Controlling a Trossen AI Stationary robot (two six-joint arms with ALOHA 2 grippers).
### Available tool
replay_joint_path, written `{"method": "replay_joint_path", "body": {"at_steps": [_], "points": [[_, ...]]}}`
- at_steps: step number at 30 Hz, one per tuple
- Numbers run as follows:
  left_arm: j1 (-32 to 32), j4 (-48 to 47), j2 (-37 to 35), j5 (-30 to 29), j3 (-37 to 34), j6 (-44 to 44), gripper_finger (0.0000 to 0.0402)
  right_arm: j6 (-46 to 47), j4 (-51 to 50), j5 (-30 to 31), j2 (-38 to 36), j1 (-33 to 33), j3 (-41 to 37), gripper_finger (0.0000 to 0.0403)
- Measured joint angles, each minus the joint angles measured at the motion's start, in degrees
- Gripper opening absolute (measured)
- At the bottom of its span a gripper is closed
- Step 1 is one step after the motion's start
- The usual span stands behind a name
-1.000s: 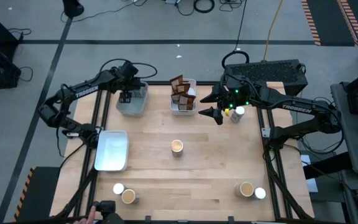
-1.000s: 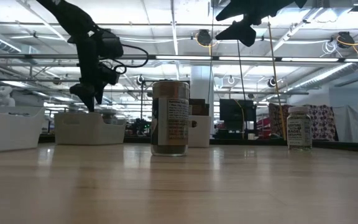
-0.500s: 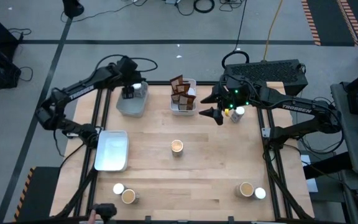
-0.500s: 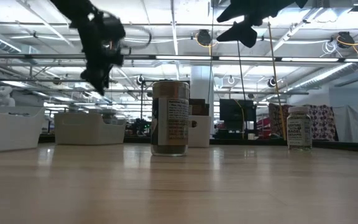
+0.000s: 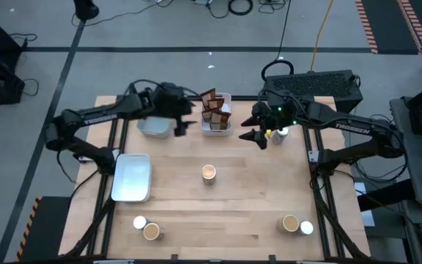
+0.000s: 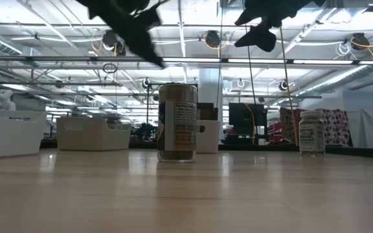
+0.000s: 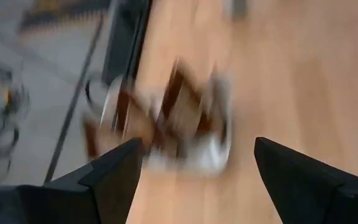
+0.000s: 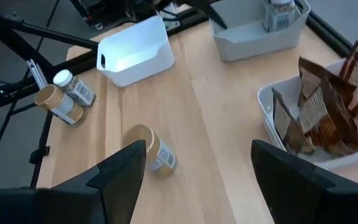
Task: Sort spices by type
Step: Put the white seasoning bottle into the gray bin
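Note:
My left gripper (image 5: 179,119) (image 7: 197,142) hangs open and empty above the table, between the far-left grey tray (image 5: 154,129) and the white tray (image 5: 226,97) of dark brown packets (image 5: 212,108) (image 8: 328,106). My right gripper (image 5: 253,132) (image 8: 197,146) is open and empty, raised just right of the packet tray. A white-topped jar (image 8: 277,11) stands in the grey tray. Another white-topped jar (image 5: 281,133) stands by the right arm. A tan-topped jar (image 5: 209,172) (image 6: 177,122) stands upright at the table's centre.
An empty pale tray (image 5: 132,177) sits at the table's left edge. A white-topped jar (image 5: 139,222) and a tan-topped one (image 5: 151,232) stand near-left; a tan-topped jar (image 5: 290,223) and a white-topped one (image 5: 306,228) stand near-right. Bare wood lies around the centre jar.
My left gripper has risen from the far-left grey tray and swung quickly toward the table's right, ending beside the packet tray. A white-topped jar came into sight in the grey tray as the gripper left. My right gripper has hardly moved.

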Motion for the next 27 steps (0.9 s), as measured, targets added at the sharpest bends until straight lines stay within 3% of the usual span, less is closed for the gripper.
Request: {"method": "replay_joint_path", "body": {"at_steps": [4, 8, 11, 18, 27], "points": [[-5.11, 14.55, 4.48, 0.32, 0.0, -3.91, 0.0313, 0.02, -5.89, 0.87, -2.46, 0.0, 0.0, 0.0272], [-7.25, 33.89, 11.13, 3.44, 0.24, -9.86, 0.0313, 0.49, -14.64, 6.47, -5.85, 0.0, 0.0, 0.0272], [-7.97, 41.3, 17.26, 5.86, 3.25, -13.95, 0.0313, 2.31, -20.69, 11.09, -8.63, 0.0, 0.0, 0.0272], [-10.74, 39.11, 30.46, 6.71, 18.2, -14.16, 0.0313, 8.0, -30.17, 18.05, -15.5, 0.0, 0.0, 0.0272], [-12.17, 28.77, 47.66, 5.39, 41.82, -15.23, 0.0313, 14.18, -36.69, 22.45, -22.08, 0.0, 0.0, 0.0272]]}}
